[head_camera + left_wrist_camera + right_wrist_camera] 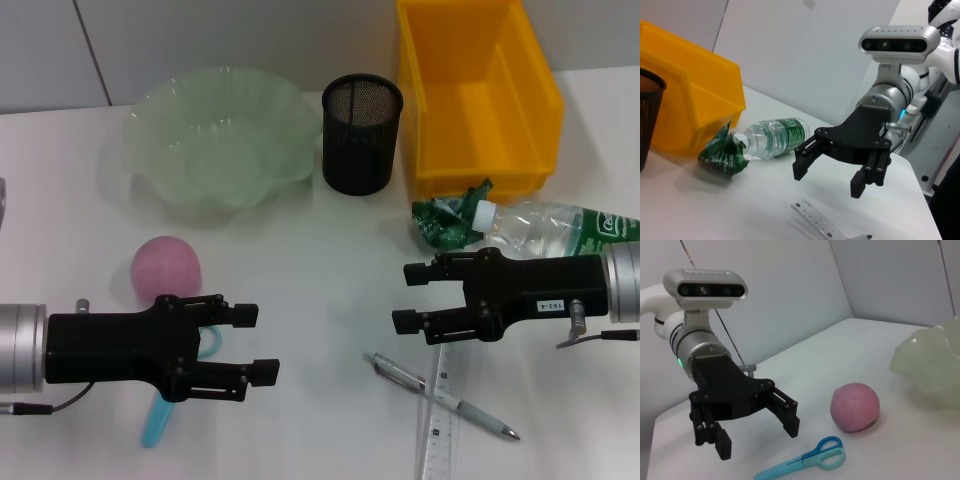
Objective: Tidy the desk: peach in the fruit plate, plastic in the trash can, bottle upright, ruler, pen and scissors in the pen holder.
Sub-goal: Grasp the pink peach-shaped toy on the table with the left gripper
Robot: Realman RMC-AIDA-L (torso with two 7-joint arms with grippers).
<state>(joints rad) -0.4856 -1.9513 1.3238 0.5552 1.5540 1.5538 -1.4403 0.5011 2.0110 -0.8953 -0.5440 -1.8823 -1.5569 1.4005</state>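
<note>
Lying beside left pincer (262, 345): peach (167, 268)

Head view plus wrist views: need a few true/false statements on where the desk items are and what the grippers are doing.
1. The peach is in the fruit plate. False: it sits on the desk, in front of the plate.
2. The bottle lies on its side in front of the trash can. True.
3. The left gripper is shut on the scissors. False: it is open and holds nothing, above the scissors.
4. The pen holder stands between the fruit plate and the trash can. True.
5. The right gripper is open and empty. True.
6. The pen is in the pen holder. False: it lies on the desk, across the ruler.
</note>
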